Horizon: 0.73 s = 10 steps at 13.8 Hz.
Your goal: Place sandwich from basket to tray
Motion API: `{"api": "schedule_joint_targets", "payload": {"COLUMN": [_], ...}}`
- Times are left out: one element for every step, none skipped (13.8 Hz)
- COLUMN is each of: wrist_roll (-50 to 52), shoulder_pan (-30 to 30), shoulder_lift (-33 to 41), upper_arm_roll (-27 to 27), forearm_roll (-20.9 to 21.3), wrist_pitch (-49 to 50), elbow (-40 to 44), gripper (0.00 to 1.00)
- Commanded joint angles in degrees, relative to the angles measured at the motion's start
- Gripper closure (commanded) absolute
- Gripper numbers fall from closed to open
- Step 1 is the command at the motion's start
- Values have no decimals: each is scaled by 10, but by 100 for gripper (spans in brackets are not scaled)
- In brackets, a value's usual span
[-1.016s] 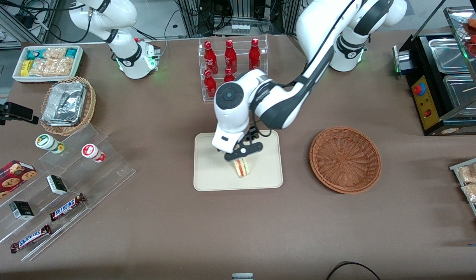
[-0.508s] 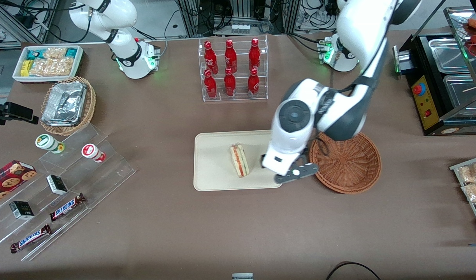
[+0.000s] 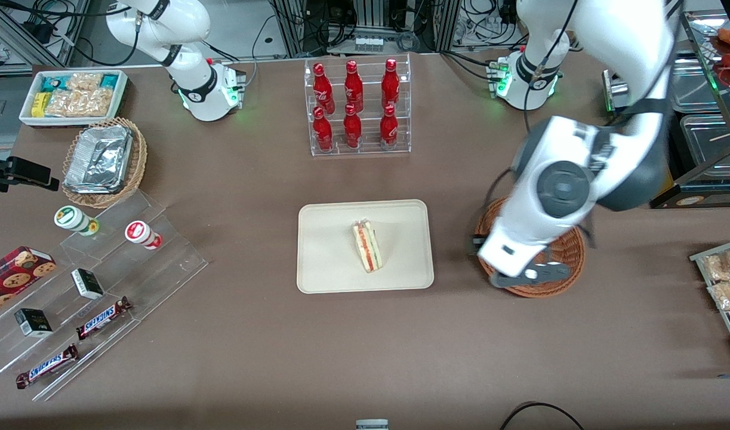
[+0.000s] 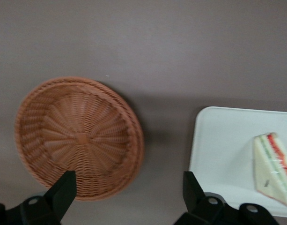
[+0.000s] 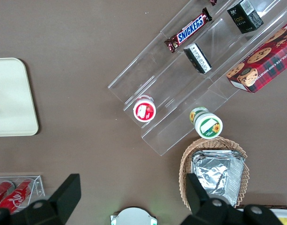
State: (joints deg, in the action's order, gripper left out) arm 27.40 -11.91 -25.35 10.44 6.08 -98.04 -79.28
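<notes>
The sandwich (image 3: 367, 245) stands on its edge on the cream tray (image 3: 329, 257), near the tray's middle, with nothing touching it. The reddish-brown wicker basket (image 3: 570, 251) lies beside the tray toward the working arm's end of the table, and the arm covers most of it. My gripper (image 3: 529, 276) hangs above the basket's edge nearest the front camera. In the left wrist view the gripper (image 4: 128, 187) is open and holds nothing. The same view shows the basket (image 4: 77, 136) with nothing in it, and the tray (image 4: 218, 164) with the sandwich (image 4: 274, 166) on it.
A clear rack of red bottles (image 3: 353, 107) stands farther from the front camera than the tray. A stepped acrylic shelf with snacks (image 3: 102, 269), a tan basket of foil containers (image 3: 105, 161) and a white snack bin (image 3: 72, 95) lie toward the parked arm's end. A black food warmer (image 3: 687, 131) stands at the working arm's end.
The gripper let go of the sandwich on the tray, rose and swung sideways from the tray to above the basket. The sandwich has stayed where it was set.
</notes>
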Motion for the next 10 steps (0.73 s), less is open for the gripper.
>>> {"api": "schedule_joint_targets", "payload": {"wrist_roll": [-88,-111,-118,-125,-152,-194,-224,-244,-250,-252], "shoulder_pan": [55,77,104,113,119,133,144,160,166,165], "shoulder_lift": [60,80,101,121,142,162,175,193,208,216], "upper_arm_roll": [13,31,46,49,48,47,46,45,42,21], "forearm_roll": [-18,-26,-26,-27,-27,-30,-30,-31,-32,-40], "wrist_pitch": [28,38,51,60,65,81,105,126,141,151], "elbow": [-46,-61,-71,-78,-86,-92,-93,-95,-96,-92], "gripper": [0,0,0,0,0,0,0,0,0,0]}}
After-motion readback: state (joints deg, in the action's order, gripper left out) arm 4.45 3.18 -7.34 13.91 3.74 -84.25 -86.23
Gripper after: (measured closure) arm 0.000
